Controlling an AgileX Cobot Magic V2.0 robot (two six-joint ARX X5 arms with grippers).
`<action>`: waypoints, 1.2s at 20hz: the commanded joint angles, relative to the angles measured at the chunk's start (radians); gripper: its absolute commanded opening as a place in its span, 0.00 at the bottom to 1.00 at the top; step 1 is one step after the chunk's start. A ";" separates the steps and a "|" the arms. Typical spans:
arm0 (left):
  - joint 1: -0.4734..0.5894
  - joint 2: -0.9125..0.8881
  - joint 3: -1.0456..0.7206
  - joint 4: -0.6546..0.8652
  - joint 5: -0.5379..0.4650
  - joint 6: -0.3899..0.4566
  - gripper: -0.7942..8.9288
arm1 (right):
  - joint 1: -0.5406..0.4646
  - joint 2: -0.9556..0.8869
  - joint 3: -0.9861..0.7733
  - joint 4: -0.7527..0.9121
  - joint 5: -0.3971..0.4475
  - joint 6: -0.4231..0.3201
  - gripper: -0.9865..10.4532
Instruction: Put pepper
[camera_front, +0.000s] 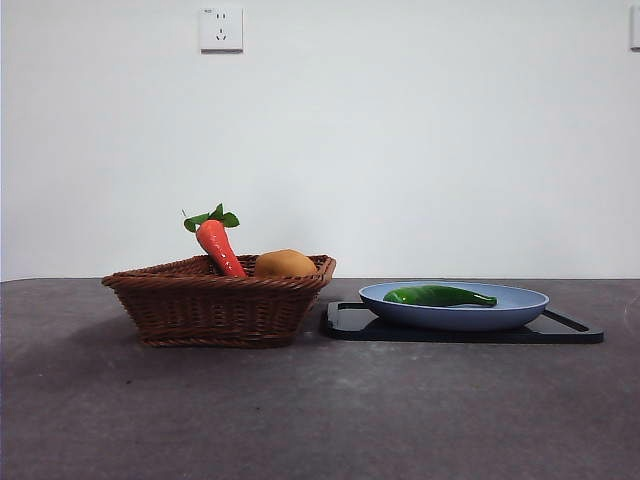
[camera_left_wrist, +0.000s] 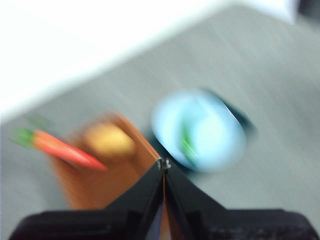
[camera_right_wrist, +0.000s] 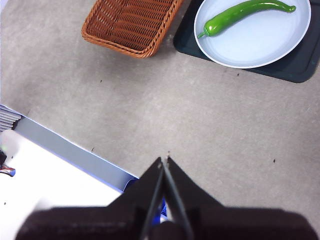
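woven brown wicker forms a shallow basket (camera_front: 215, 300) on the left of the grey tabletop (camera_front: 320, 410). a red-orange carrot (camera_front: 220, 247) with green leaves leans inside it, next to a rounded yellow-orange lump (camera_front: 285, 263). just beside the basket to the right lies a flat black tray (camera_front: 575, 328), and on the tray rests a pale blue plate (camera_front: 455, 312). the pepper (camera_front: 438, 296), long, glossy and dark green, lies flat on the plate, and nothing is touching it.

neither arm shows in the front view. the left gripper (camera_left_wrist: 163, 162) hangs above the basket and plate in a blurred wrist picture, its jaws pressed together and empty. the right gripper (camera_right_wrist: 164, 160) hangs over bare tabletop, well apart from the plate, its jaws also closed on nothing.

judging from this, either the pepper already sits in its place on the plate and the task is finished, or it has yet to be picked up and carried to the basket; the task sentence names no destination, so it is unclear which.
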 joint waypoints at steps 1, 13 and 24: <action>0.112 -0.069 -0.011 0.129 0.080 0.058 0.09 | 0.002 0.006 0.018 -0.008 0.001 0.008 0.10; 0.617 -0.668 -0.782 0.717 0.204 0.069 0.09 | 0.002 0.006 0.018 -0.008 0.001 0.008 0.10; 0.679 -1.063 -1.341 0.751 0.205 -0.075 0.09 | 0.002 0.006 0.018 -0.008 0.001 0.008 0.10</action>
